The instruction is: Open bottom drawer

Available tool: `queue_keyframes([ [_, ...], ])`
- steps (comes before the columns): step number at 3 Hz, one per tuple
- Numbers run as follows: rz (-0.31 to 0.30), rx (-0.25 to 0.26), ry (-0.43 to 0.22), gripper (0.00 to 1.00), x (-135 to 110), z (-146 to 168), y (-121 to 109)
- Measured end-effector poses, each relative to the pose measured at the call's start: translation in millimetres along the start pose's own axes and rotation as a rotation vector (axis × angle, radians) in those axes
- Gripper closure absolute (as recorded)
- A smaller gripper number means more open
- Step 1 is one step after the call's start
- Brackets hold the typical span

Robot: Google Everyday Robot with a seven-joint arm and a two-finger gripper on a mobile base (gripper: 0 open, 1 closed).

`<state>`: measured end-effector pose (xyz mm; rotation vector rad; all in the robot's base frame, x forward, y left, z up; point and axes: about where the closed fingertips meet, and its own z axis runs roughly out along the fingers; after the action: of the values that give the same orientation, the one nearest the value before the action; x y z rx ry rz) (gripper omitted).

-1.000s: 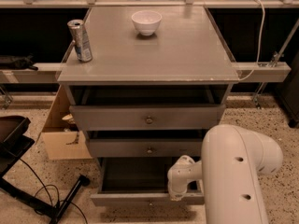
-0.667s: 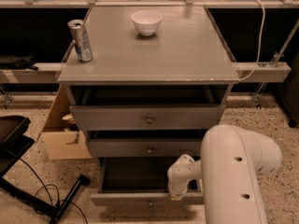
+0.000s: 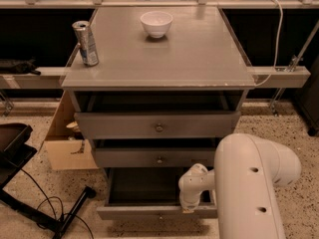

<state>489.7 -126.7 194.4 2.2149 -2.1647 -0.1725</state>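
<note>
My white arm (image 3: 251, 183) filled the lower right. Its thick link stood upright before the right side of the grey cabinet (image 3: 79, 103), and a narrower wrist section reached left and bent downward. The gripper (image 3: 188, 206) pointed down at the top edge of the front of the bottom drawer (image 3: 139, 212), just right of the small knob (image 3: 159, 216). I could not tell whether it was clamped or loose. The bottom drawer stood pulled out well past the two drawers above it, its dark inside showing. Compared with a second before, I saw no shift: arm, gripper and drawer front sat in the same places.
</note>
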Motion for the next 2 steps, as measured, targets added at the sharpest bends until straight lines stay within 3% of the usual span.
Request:
queue_keyframes([
  [2, -0.002, -0.014, 0.001, 1.0, -0.1, 0.1, 0.0],
])
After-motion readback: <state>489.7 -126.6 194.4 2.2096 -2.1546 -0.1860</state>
